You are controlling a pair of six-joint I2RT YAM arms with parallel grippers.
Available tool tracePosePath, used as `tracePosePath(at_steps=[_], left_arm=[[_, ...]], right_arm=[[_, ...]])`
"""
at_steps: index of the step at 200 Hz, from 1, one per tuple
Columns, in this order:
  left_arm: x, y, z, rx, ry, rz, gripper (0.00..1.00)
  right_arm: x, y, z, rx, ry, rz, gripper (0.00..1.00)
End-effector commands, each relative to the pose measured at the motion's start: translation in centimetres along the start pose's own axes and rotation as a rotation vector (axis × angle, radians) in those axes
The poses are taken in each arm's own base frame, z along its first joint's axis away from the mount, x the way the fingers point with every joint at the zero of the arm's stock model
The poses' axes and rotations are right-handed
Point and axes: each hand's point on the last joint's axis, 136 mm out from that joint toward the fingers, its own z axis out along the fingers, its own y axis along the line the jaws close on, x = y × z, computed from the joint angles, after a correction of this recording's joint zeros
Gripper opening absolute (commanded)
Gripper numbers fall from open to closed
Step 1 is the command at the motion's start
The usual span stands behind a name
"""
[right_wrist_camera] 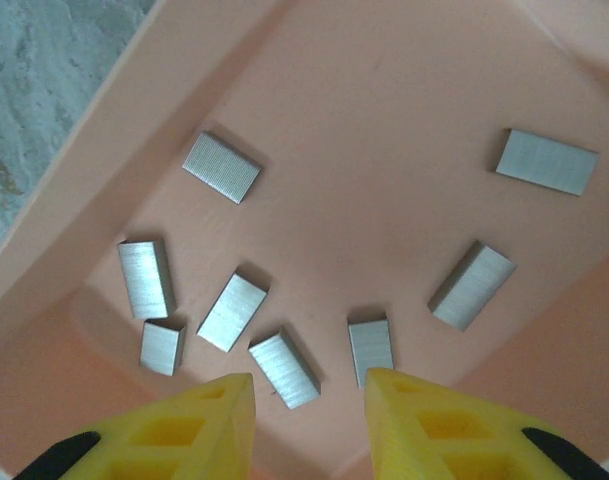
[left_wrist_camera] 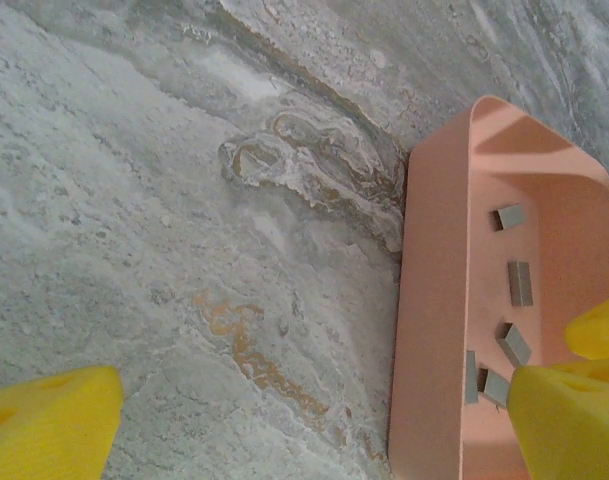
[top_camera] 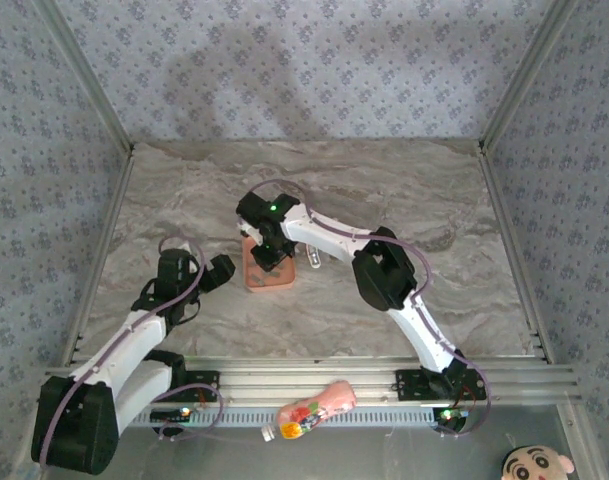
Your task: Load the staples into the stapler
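Several staples [right_wrist_camera: 284,368] lie scattered as short grey metal strips on the floor of the salmon-pink tray [right_wrist_camera: 384,150]. My right gripper [right_wrist_camera: 309,387] hangs low over them, open with a narrow gap. One strip lies between its yellow fingertips and another [right_wrist_camera: 370,348] sits just ahead of the right fingertip; nothing is gripped. In the top view the right gripper [top_camera: 267,257] is over the tray [top_camera: 269,281]. A small whitish thing just right of the tray looks like the stapler [top_camera: 312,258]. My left gripper [left_wrist_camera: 314,430] is wide open beside the tray's left wall [left_wrist_camera: 434,300], over bare table.
A pink bottle [top_camera: 309,408] with a colourful label lies on the metal rail at the near edge. A cartoon-face item [top_camera: 537,465] sits at the bottom right corner. Patterned walls enclose the marbled table [top_camera: 404,200] on three sides.
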Motion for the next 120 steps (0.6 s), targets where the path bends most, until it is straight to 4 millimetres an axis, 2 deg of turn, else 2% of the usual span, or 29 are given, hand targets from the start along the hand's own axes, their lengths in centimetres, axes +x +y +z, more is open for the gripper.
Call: tracePosePath(at_steps=[1,120], left_arm=[[-0.4,0.5,-0.3,-0.024,-0.02,0.02,0.98],[-0.7,0.5,-0.4,-0.02,-0.04,0.03,0.98]], right_arm=[[0.8,-0.5,0.6,0.025,0.06,-0.026,0.35],[0.7,-1.7,2.7,0.098,0.109,-0.047,0.35]])
